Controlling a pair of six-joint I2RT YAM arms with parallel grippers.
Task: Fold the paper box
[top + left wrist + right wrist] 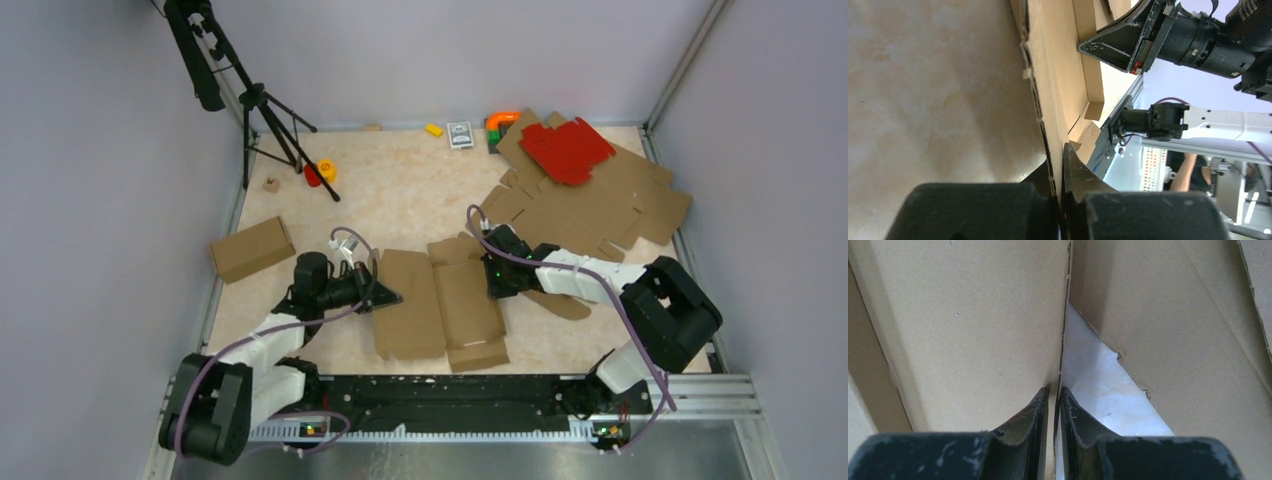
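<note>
Two grippers, with one paper box (440, 305) lying between them. The left gripper (390, 297) is pressed together on the box's left edge, the cardboard nipped between its fingers. The right gripper (494, 284) pinches a panel edge on the opposite side. Out past the left gripper sits one closed brown box (250, 248). Beyond the right gripper, a heap of flat brown sheets (610, 205) carries one red sheet (565, 148).

Plain brown paper box (412, 312), part-folded, lying flat-ish centre-front; both long edges prob. lifted.
</note>
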